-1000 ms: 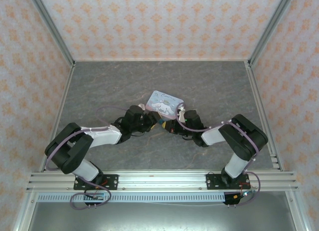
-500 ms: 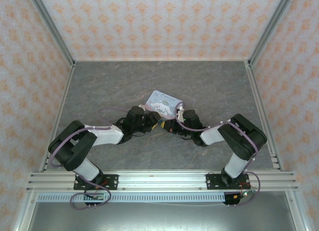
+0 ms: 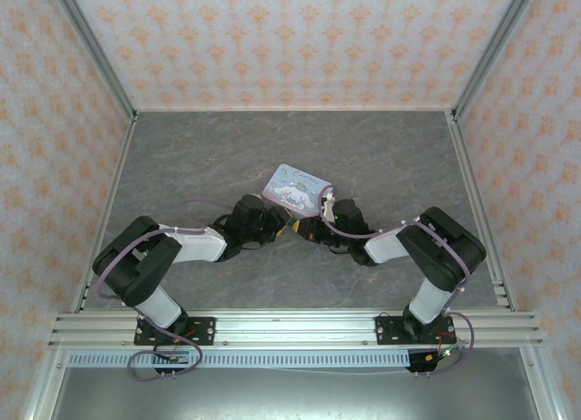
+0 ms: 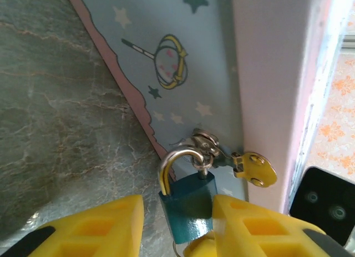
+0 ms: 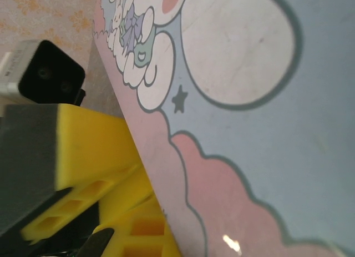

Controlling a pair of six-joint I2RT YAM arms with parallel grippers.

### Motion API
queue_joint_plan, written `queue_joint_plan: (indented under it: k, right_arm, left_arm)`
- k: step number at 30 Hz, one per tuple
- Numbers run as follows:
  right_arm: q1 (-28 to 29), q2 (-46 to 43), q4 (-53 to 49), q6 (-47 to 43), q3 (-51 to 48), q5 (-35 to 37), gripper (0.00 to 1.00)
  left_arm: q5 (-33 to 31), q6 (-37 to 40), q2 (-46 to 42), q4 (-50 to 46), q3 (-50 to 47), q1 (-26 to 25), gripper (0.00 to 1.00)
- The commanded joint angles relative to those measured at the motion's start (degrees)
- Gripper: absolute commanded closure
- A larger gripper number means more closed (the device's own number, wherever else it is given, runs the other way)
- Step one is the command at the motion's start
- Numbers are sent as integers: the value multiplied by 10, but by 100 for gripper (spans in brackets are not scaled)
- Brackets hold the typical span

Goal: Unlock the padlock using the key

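Padlock (image 4: pixel 187 212): six o'clock, hanging off the tin's (image 4: pixel 183 57) clasp.
Left gripper (image 4: pixel 177 206): half open, straddling it, not clamped.
Right gripper (image 5: pixel 116 204): closed; on the key? Can't tell.
Tip: squeeze squarely, steady the keyhole.

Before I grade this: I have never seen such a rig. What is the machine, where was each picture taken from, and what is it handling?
Two robot arms are bolted at the near edge of a grey table, each ending in a two-finger gripper. One picture looks down from above; the other two come from cameras on the wrists. On the table sits a pastel cartoon tin, with a small blue padlock hanging from its clasp. The left gripper stands open around the padlock. The right gripper is shut, close to the tin; I cannot make out a key.
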Motion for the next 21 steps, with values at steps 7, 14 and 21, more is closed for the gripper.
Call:
queue_joint_plan:
  k: [7, 14, 21]
  right_arm:
    - [9, 5, 31, 13, 20, -12, 100]
    - [9, 3, 42, 30, 18, -13, 100]
    - [9, -48, -43, -17, 8, 26, 74]
  left_arm:
    - [-13, -16, 23, 37, 7, -11, 65]
    - [-18, -19, 24, 34, 9, -14, 80]
    - [-26, -15, 4, 19, 6, -15, 93]
